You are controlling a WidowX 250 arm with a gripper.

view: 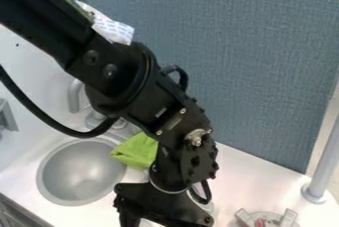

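Gripper (162, 205) hangs over white table (242, 174); whether open or closed, cannot tell. Green cloth (136, 150) lies beyond it, grey sink basin (79, 171) beside it.

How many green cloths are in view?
1: a green cloth on the far side of the sink, partly behind the robot arm. The arm could hide more.
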